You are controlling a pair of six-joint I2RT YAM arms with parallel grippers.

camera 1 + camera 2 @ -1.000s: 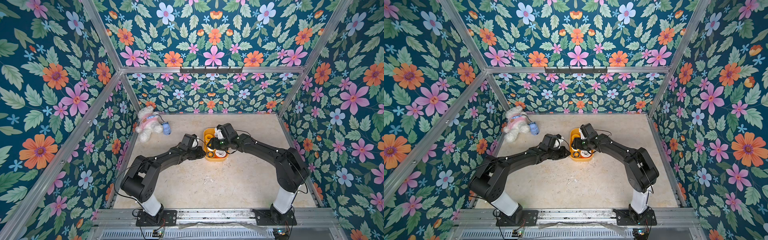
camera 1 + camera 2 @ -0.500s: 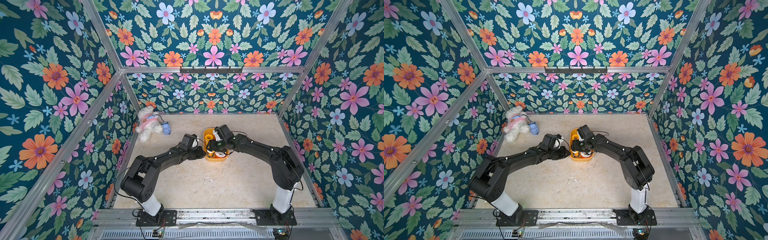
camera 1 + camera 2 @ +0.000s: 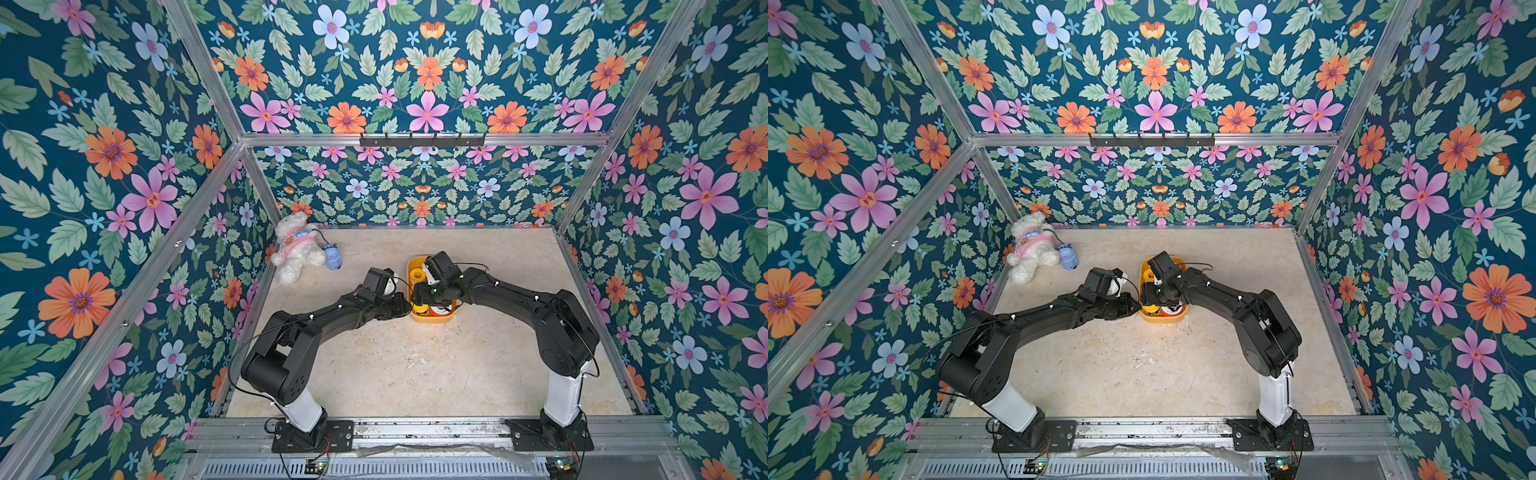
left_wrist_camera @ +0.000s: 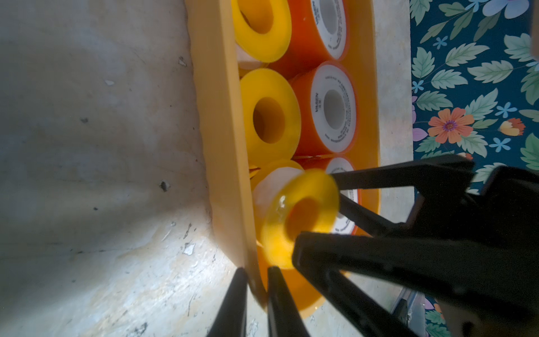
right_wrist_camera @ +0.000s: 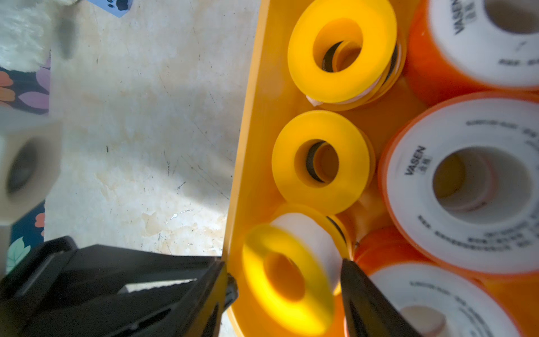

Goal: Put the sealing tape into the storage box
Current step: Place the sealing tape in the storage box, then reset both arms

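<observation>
The storage box (image 3: 432, 319) (image 3: 1163, 318), a shallow yellow tub, sits mid-table and holds several spools of sealing tape: all-yellow ones (image 5: 285, 163) (image 4: 291, 116) and white-faced, orange-rimmed ones (image 5: 414, 181) (image 4: 318, 102). My left gripper (image 4: 256, 270) (image 3: 409, 309) is shut on the box's wall at its near left corner. My right gripper (image 5: 284, 264) (image 3: 419, 297) reaches down into the box's near end with its jaws wide. A yellow spool (image 5: 256, 280) (image 4: 277, 233) lies between them, tilted and blurred while everything round it is sharp.
A white plush toy (image 3: 297, 249) (image 3: 1030, 249) with a small blue tag (image 3: 333, 261) lies at the back left by the wall. Floral walls close the table on three sides. Both arms meet over the box.
My right gripper has shifted a little toward the box's near left end and its jaws have widened around the yellow spool. The left arm and the box have stayed put.
</observation>
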